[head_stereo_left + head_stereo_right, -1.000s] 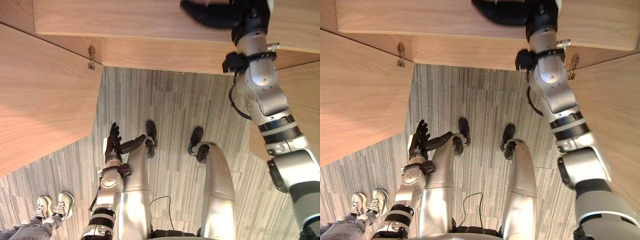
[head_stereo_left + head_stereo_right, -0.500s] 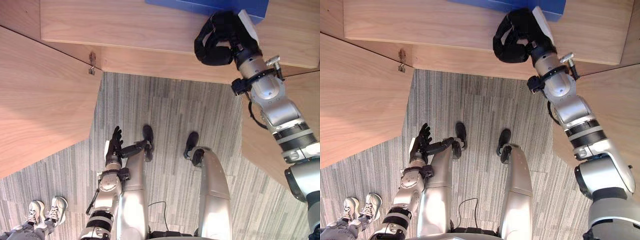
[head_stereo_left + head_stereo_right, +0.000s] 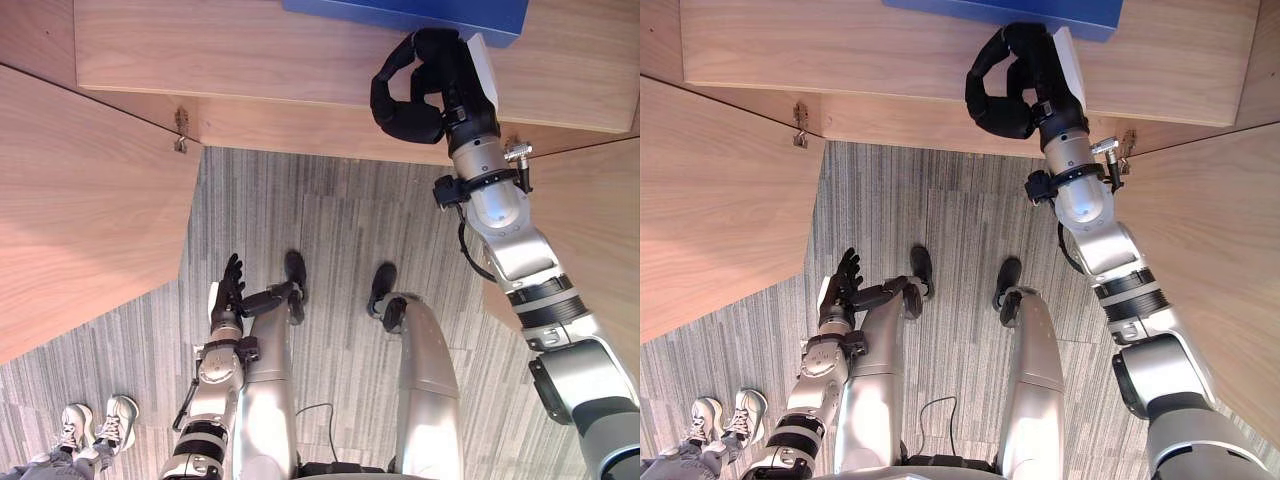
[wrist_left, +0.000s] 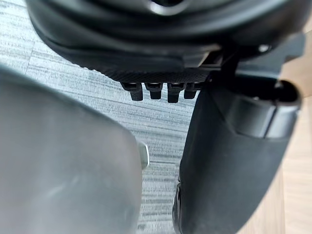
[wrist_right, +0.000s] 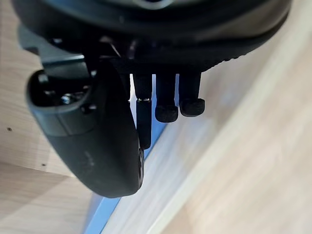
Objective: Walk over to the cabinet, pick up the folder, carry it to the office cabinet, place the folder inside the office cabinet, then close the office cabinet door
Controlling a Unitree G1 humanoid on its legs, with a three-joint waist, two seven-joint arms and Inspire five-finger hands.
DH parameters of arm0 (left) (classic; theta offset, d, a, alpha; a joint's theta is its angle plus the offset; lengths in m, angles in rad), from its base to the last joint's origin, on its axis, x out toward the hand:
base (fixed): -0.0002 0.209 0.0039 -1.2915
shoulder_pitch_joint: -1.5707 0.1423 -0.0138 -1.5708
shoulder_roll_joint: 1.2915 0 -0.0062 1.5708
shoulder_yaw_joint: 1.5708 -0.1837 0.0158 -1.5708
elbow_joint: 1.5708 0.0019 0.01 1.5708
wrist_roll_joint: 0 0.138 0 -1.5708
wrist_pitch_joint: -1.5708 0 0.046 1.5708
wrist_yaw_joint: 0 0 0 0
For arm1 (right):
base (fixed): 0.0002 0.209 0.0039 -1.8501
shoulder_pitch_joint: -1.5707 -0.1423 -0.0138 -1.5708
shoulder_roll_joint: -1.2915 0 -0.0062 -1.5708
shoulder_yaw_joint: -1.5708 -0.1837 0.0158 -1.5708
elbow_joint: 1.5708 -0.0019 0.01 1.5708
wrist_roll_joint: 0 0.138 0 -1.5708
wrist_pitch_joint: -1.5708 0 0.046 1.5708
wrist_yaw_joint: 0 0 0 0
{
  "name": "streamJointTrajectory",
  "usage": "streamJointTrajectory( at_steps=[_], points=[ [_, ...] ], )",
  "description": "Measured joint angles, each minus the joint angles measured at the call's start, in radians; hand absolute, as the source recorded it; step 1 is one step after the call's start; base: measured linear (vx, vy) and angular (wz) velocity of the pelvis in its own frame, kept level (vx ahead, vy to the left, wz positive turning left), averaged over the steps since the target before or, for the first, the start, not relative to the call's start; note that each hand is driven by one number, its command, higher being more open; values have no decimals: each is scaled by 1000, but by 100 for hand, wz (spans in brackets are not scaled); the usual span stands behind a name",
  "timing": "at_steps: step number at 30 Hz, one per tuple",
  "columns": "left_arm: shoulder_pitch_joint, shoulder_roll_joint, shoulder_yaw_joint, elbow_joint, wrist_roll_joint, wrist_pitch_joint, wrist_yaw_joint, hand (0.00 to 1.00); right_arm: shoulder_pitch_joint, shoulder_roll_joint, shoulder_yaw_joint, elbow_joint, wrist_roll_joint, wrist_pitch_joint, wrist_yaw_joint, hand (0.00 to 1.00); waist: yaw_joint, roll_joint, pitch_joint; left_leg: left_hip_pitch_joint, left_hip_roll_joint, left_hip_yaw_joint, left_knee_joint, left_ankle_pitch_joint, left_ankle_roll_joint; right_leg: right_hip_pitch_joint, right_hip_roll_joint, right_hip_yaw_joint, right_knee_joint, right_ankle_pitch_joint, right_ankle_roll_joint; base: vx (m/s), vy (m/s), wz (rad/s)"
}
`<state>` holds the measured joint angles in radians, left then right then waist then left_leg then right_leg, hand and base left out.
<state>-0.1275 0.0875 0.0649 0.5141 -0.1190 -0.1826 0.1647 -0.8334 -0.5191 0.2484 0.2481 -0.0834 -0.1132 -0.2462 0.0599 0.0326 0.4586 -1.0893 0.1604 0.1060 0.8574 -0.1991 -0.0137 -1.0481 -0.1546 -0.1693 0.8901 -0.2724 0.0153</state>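
**Folder on the shelf, right hand empty**

We see the blue folder (image 3: 410,14) lying flat on the office cabinet shelf (image 3: 230,50), with an open wooden door (image 3: 80,200) to one side. The right hand (image 3: 428,82) sits at its near edge, fingers curled round nothing (no grip on the folder). The left hand (image 3: 226,292) hangs low, fingers straight. A person's shoes (image 3: 100,422) stand on the carpet.
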Motion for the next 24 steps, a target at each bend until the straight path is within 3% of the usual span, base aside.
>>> streamJointTrajectory(
  at_steps=[6, 14, 21, 24],
  points=[
    [-1, -13, 27, 0, -18, -7, 35, 100, -125, 60, -12, 147, -137, 78, -62, 0, -2, 0, 0, -25, 1, -5, 6, 0, 0, -20, 2, -4, 0, 1, 0, 0, 0, 0],
    [-12, -17, 47, 8, -51, -21, 64, 100, -299, 133, -27, 328, -176, 98, -132, 0, -6, 0, 0, -57, 1, -13, 20, 1, 1, -46, 0, -10, 9, 2, 1, -5, -2, 0],
    [-41, -17, 48, 10, -99, -41, 77, 100, -378, 133, -50, 377, 51, 64, -191, 0, -5, 0, 0, -118, -17, -31, 20, 39, 1, -105, -22, -27, 42, 5, -2, -66, -22, 11],
    [-50, -19, 48, 17, -99, -42, 77, 100, -377, 134, -75, 371, 118, 78, -193, 0, -3, 0, 0, -122, -18, -34, 27, 45, 2, -107, -27, -32, 55, 6, -3, -73, -14, 7]
  ],
)
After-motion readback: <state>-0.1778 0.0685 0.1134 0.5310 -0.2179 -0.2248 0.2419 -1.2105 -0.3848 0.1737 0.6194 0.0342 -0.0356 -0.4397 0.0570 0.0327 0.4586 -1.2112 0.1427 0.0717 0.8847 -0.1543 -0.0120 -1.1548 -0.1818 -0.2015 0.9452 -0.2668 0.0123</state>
